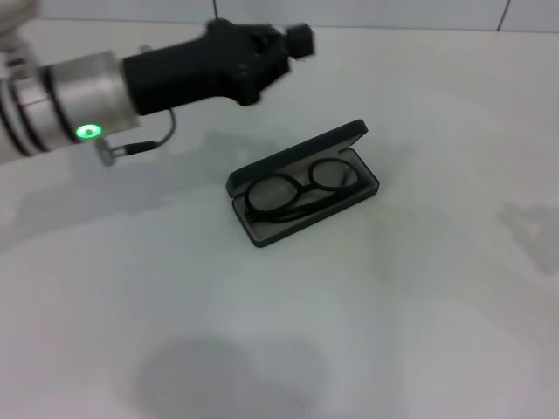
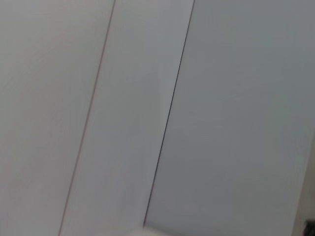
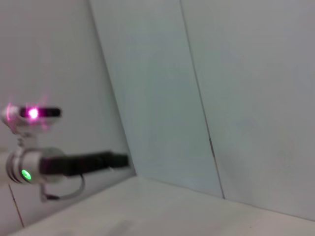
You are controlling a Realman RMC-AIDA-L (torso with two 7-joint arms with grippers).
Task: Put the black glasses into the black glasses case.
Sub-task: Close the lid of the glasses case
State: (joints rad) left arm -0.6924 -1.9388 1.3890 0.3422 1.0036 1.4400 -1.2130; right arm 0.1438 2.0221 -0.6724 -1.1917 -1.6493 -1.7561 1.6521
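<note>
The black glasses case point(image 1: 295, 158) lies open in the middle of the white table, its lid tipped back toward the far side. Inside its dark tray rest the black glasses point(image 1: 299, 188), folded, lenses side by side. My left gripper point(image 1: 300, 41) hovers high above the table, behind and to the left of the case and well apart from it. It also shows far off in the right wrist view as the left gripper point(image 3: 120, 160), held level over the table. The right gripper is out of sight.
The white table point(image 1: 419, 305) spreads all around the case. Pale wall panels point(image 2: 147, 118) with vertical seams fill the left wrist view and stand behind the table in the right wrist view.
</note>
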